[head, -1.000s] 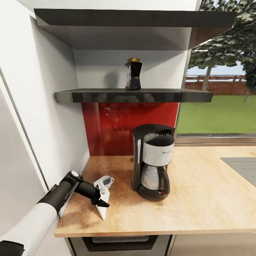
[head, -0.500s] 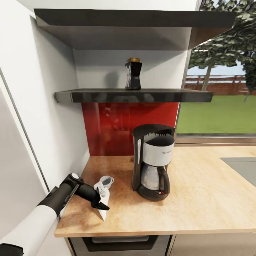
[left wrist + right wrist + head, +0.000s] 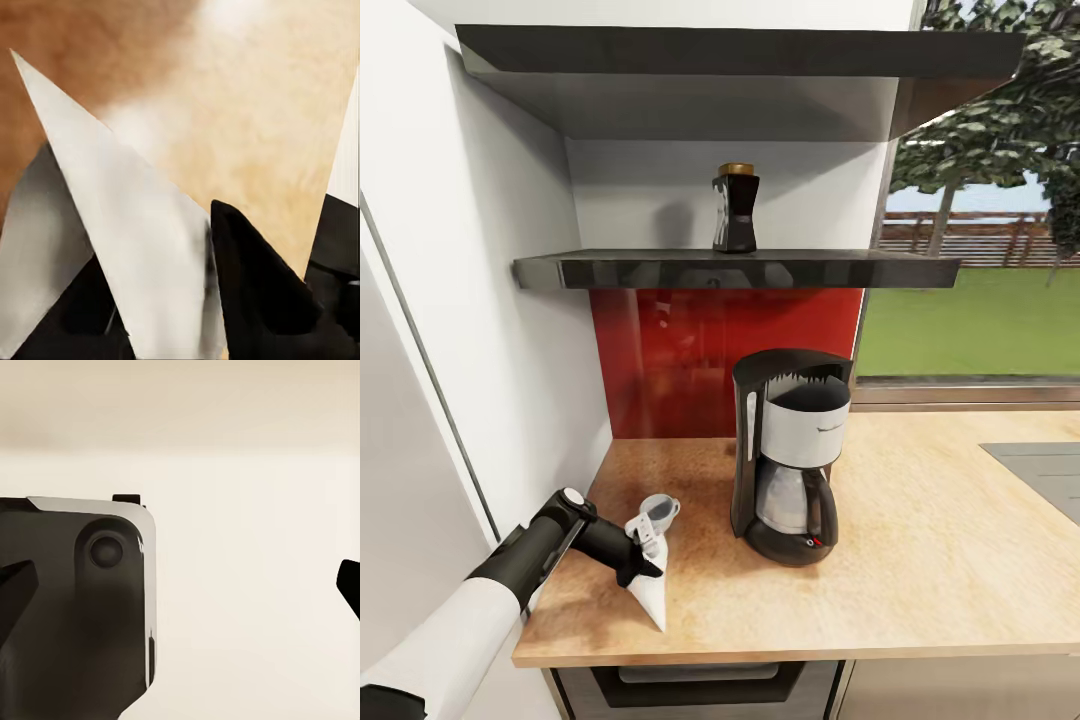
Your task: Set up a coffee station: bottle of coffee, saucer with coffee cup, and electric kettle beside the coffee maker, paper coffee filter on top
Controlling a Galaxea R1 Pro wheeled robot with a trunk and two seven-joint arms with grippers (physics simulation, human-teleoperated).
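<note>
My left gripper (image 3: 643, 570) pinching paper coffee filter (image 3: 651, 598), cone tip down on kitchen countertop (image 3: 920, 560), just left of coffee maker (image 3: 790, 455). Bottle of coffee (image 3: 735, 208) on kitchen shelf (image 3: 735, 269) above coffee maker. Right gripper (image 3: 187, 585) fingertips spread wide.

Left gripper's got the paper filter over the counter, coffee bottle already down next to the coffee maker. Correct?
Not quite. The head view shows the bottle of coffee on the kitchen shelf, not beside the coffee maker. The left gripper does hold the paper coffee filter over the kitchen countertop.
</note>
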